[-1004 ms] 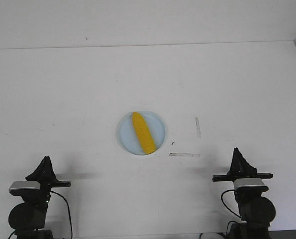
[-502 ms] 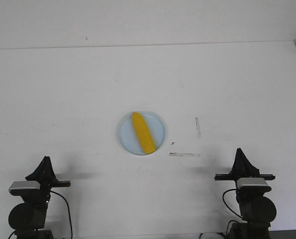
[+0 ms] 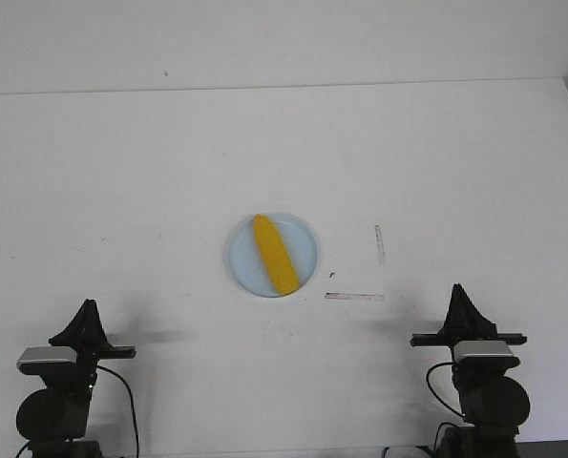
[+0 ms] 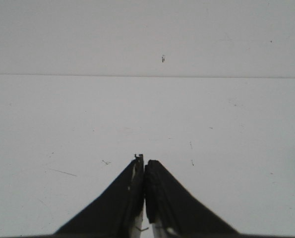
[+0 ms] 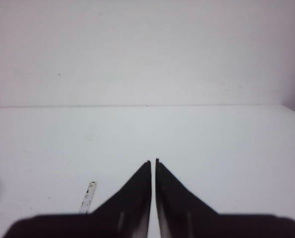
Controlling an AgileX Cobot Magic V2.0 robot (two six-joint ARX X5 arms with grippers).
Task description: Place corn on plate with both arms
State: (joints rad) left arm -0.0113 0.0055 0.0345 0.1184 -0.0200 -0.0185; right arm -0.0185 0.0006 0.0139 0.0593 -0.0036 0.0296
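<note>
From my station I see the corn (image 3: 274,254) lying on the plate (image 3: 304,239), running diagonally across it with its tapered tip toward the far side and its blunt end reaching the plate's near rim. The plate sits around the middle of the white bench (image 3: 150,181), well apart from both arms. The left pincer (image 3: 89,319) is parked at the near left edge of the bench, and on its wrist feed its fingers (image 4: 125,198) are pressed together with nothing between them, pointing over bare bench. The right pincer (image 3: 460,307) is parked at the near right edge; its fingers (image 5: 132,193) are also drawn together and hold nothing (only a hairline slit shows between the tips). Two thin strips of tape (image 3: 354,297) lie on the bench just right of the plate, one of them crosswise and one running away from me, and the right wrist feed catches the end of one strip (image 5: 88,196) beside its fingers.
</note>
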